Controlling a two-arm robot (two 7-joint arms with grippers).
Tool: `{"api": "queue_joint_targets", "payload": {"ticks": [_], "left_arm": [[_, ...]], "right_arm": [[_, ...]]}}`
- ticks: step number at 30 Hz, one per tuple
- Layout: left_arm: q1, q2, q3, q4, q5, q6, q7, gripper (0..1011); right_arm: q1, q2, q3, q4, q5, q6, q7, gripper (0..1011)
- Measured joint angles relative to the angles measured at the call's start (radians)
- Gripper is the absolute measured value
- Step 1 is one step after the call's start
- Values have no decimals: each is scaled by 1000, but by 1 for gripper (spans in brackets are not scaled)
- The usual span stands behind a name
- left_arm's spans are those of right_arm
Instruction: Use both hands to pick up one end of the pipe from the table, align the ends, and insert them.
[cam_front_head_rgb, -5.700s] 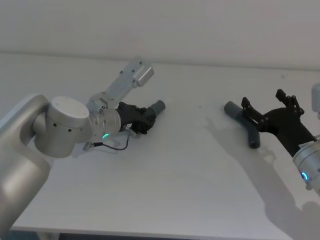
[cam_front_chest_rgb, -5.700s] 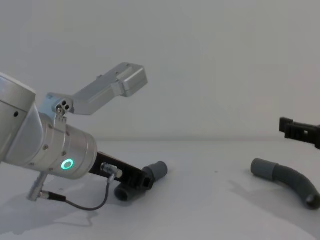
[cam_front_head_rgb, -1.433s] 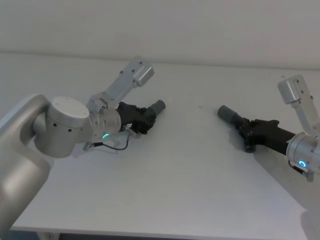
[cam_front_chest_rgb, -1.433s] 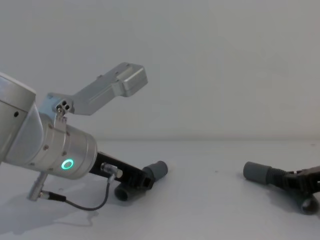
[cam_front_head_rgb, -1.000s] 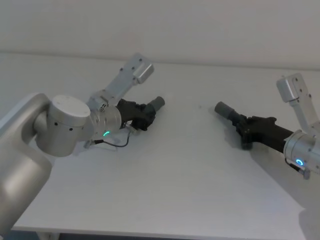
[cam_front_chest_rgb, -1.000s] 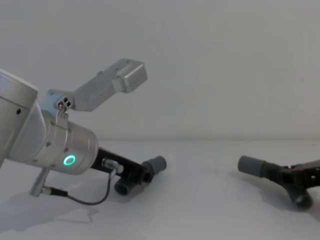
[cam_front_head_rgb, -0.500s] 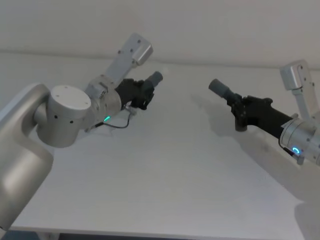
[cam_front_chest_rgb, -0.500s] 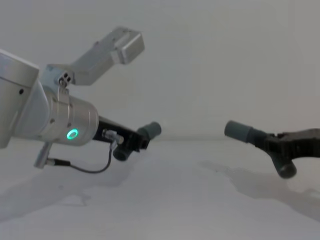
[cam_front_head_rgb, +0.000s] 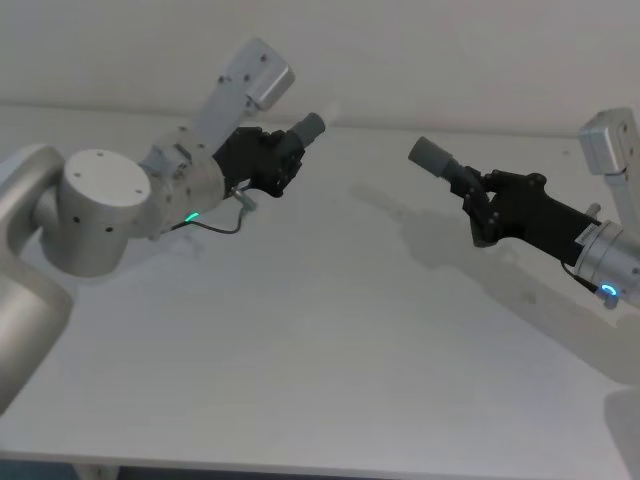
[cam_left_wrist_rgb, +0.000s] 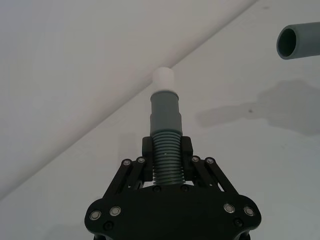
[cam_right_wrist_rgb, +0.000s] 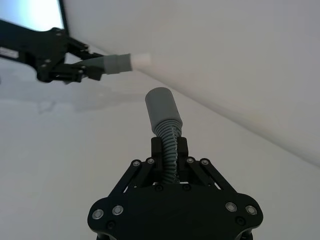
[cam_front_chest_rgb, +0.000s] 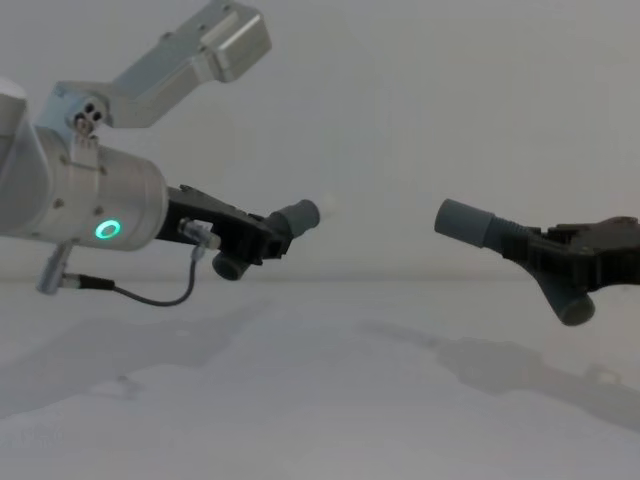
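Two pipe pieces (cam_front_head_rgb: 312, 127), clamped in left hand (cam_front_head_rgb: 283, 162) and right hand (cam_front_head_rgb: 482, 208), look angled; the white tip (cam_left_wrist_rgb: 163, 79) may jam.

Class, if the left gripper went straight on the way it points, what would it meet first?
Probably nothing near: the left gripper, holding its pipe piece, aims past the other pipe piece's open end, toward the wall.

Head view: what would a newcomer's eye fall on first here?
The left gripper holds the white-tipped piece in the air at the left, above the table. At the right, the right gripper holds the open-ended piece likewise. The two pieces roughly face each other across a gap.
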Motion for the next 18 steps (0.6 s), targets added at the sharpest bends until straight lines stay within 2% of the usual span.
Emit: {"api": "queue_joint_targets", "payload": {"ticks": [9, 10, 12, 18], "left_arm": [[-13, 73, -1, -19, -26, -31, -122, 308], [-13, 73, -1, -19, -26, -31, -122, 308], [-18, 98, -1, -25, -36, -38, -161, 308], [-32, 139, 1, -31, -52, -50, -227, 308]], "right_arm": [[40, 44, -25, 59, 13, -111, 156, 162], [40, 44, -25, 59, 13, -111, 156, 162], [56, 56, -35, 81, 16, -151, 213, 162], [85, 71, -51, 121, 17, -216, 294, 162]]}}
